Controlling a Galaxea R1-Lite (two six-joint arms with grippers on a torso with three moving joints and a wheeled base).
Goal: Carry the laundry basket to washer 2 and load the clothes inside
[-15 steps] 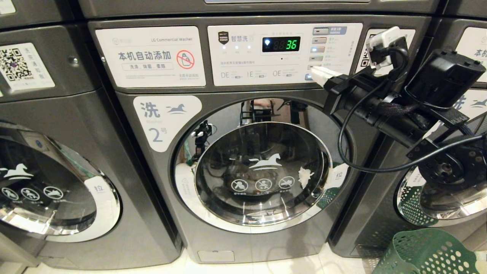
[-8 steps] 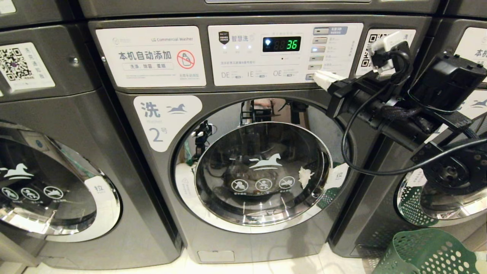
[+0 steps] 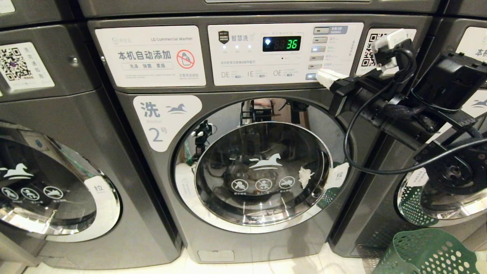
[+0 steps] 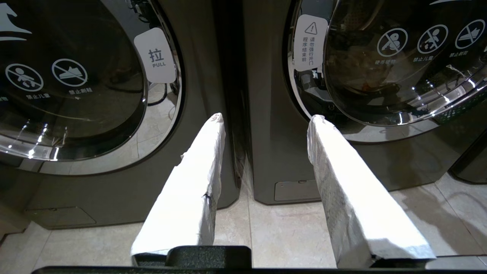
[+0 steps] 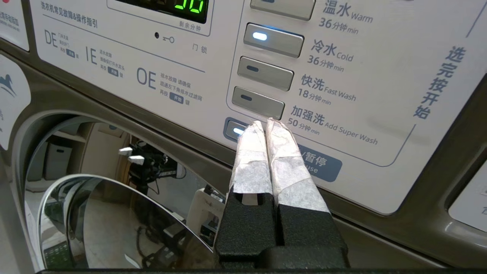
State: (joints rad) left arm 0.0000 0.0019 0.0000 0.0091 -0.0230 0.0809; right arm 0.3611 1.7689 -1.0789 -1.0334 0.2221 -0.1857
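Note:
Washer 2 (image 3: 152, 182) fills the middle of the head view, its round glass door (image 3: 262, 171) closed and the display reading 36. My right gripper (image 3: 319, 74) is shut with nothing in it. Its taped tips (image 5: 266, 122) sit at the lit button (image 5: 233, 130) in the panel's lower corner; I cannot tell whether they touch it. My left gripper (image 4: 266, 117) hangs low and open, empty, facing the gap between two washers. The green laundry basket (image 3: 430, 251) stands on the floor at the lower right. The clothes show only as a dim brownish mass (image 4: 361, 72) behind the glass.
An alike grey washer (image 3: 57, 114) stands to the left and another (image 3: 373, 213) to the right, both with their doors closed. A row of program buttons (image 5: 266, 72) sits just above my right fingertips. Pale tiled floor (image 4: 289, 236) runs along the machines' feet.
My right gripper has drifted slightly to the right along the control panel, still shut. The washer, basket and left gripper have not moved.

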